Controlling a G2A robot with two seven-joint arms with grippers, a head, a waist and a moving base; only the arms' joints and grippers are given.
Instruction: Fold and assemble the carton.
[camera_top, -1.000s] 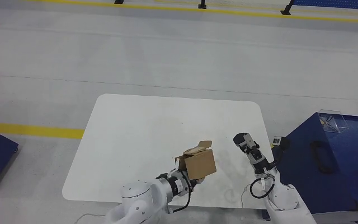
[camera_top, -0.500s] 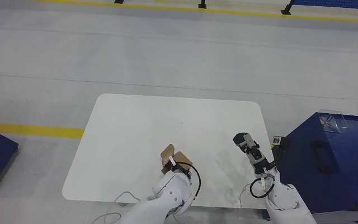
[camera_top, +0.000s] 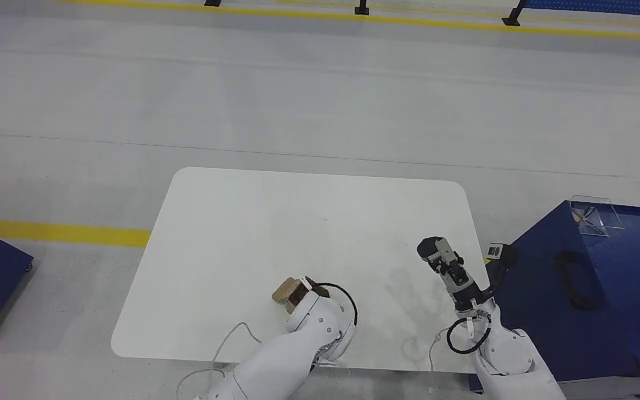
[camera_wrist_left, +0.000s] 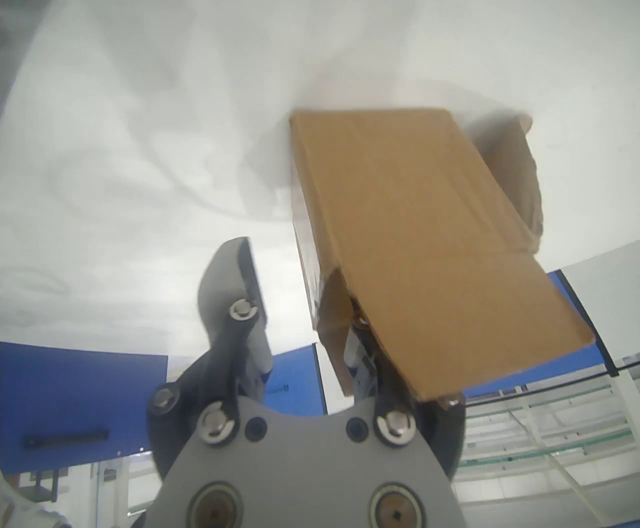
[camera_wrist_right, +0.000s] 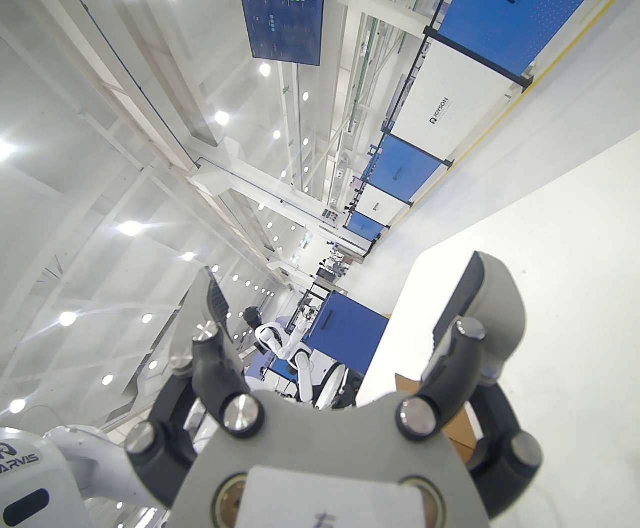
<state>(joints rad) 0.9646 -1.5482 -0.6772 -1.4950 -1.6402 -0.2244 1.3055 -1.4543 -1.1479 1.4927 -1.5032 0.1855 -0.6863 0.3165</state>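
Observation:
A brown cardboard carton (camera_top: 287, 292) with an open flap is near the front edge of the white table (camera_top: 300, 210), left of centre. My left gripper (camera_top: 303, 297) is opening at the carton (camera_wrist_left: 400, 210). One finger (camera_wrist_left: 235, 285) shows beside its side wall. The other is hidden under the flap. My right gripper (camera_top: 433, 248) is raised over the table's front right part, well apart from the carton. In the right wrist view it (camera_wrist_right: 345, 295) stands open with nothing between its fingers, and a bit of the carton (camera_wrist_right: 457, 432) shows behind it.
A blue cabinet (camera_top: 570, 300) stands just off the table's right edge, with a clear plastic piece (camera_top: 595, 215) on top. Another blue object (camera_top: 10, 265) sits at the far left. Grey floor with yellow lines surrounds the table.
The left arm swung round and carried the carton from the table's front centre to the left; much of the carton is now hidden behind the wrist. The right arm has not moved.

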